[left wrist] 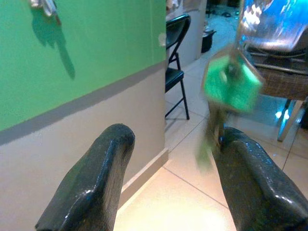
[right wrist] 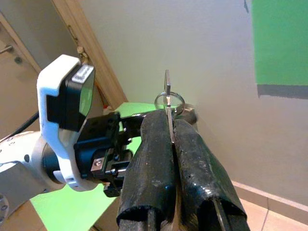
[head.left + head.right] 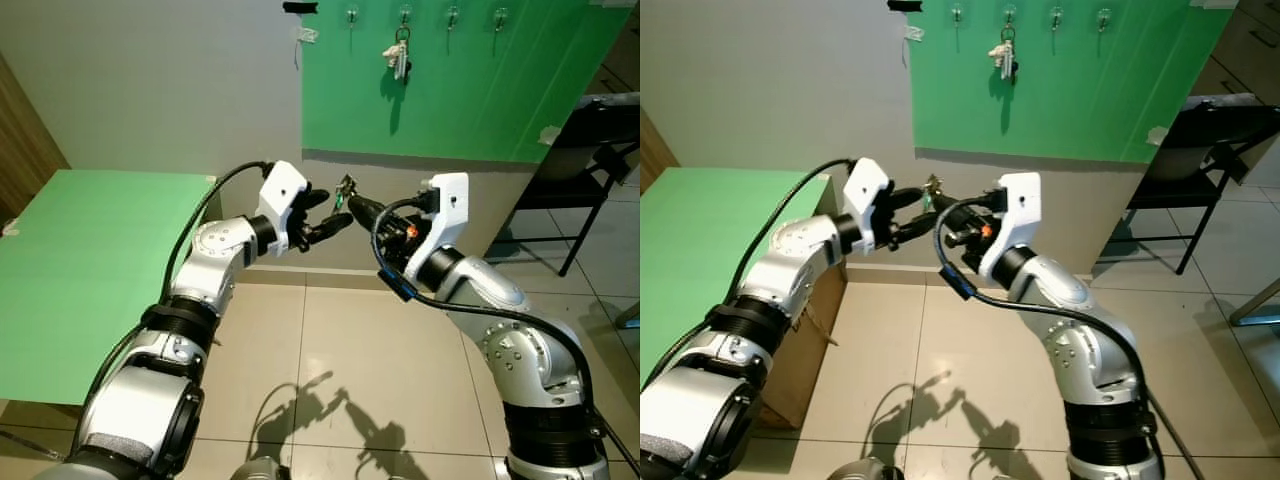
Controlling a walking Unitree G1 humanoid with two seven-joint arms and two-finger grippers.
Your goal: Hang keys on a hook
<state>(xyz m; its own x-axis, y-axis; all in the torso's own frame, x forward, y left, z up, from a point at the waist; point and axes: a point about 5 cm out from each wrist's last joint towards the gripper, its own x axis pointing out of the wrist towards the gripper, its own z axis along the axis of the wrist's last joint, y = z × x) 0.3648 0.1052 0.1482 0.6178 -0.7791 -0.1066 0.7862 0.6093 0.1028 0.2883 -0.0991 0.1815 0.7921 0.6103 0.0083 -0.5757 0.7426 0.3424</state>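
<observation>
right wrist view has the right gripper (image 2: 169, 126) with its fingers clamped together on the keys (image 2: 169, 98), ring poking above the tips. left gripper (image 3: 328, 212) faces it just beside, fingers apart around a blurred green tag (image 1: 231, 85). another key bunch (image 3: 397, 57) hangs on a hook (image 3: 404, 16) over the green wall panel (image 3: 480, 90).

Right gripper (image 2: 171, 126) clamped on keys (image 2: 169, 98), key ring above fingertips, left gripper (image 2: 185, 114) apparently just behind
</observation>
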